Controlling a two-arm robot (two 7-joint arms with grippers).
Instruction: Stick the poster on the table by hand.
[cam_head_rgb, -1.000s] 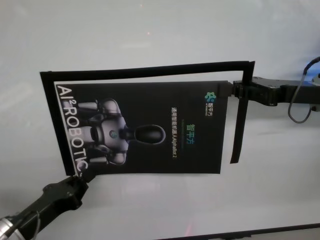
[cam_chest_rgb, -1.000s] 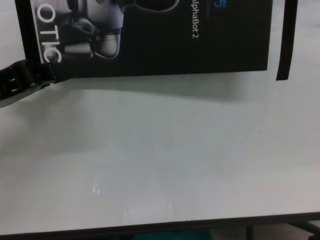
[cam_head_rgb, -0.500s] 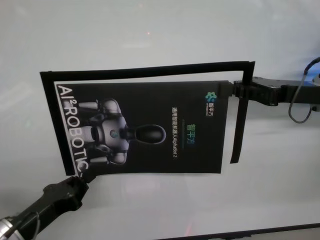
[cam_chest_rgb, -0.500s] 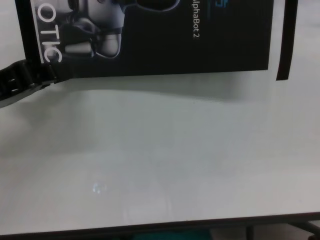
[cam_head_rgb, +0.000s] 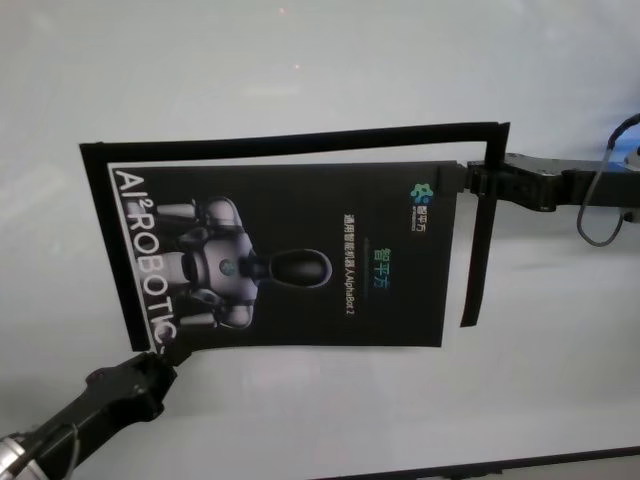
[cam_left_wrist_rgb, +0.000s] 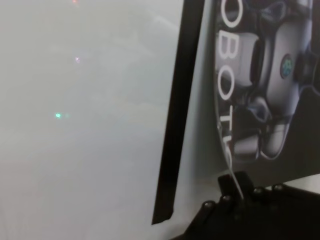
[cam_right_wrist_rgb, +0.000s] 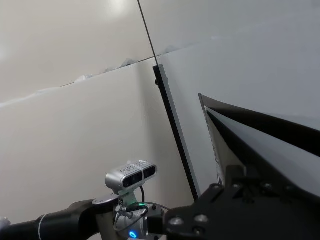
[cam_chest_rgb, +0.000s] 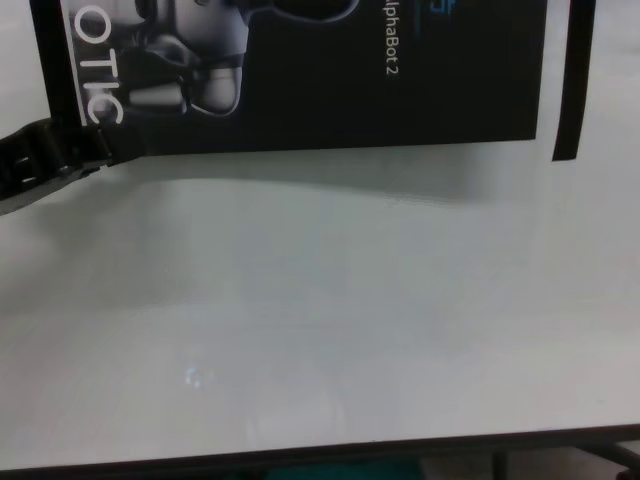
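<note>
Moved: nothing; the scene matches the earlier frames.
Poster: large black rectangular printed sheet (cam_head_rgb: 290, 260) held over the plain white table (cam_head_rgb: 300, 70), top cut off in chest view.
Left gripper (cam_head_rgb: 165, 352): clamped on its near-left corner.
Right gripper (cam_head_rgb: 462, 180): clamped on its far-right corner.
Strips: narrow black strips (cam_head_rgb: 478, 230) frame it.

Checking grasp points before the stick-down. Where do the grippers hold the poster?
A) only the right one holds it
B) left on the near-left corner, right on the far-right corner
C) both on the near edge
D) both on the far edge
B: in the head view the left gripper pinches the poster at its near-left corner by the "ROBOTIC" lettering, and the right gripper grips the far-right corner beside the black strip.
</note>
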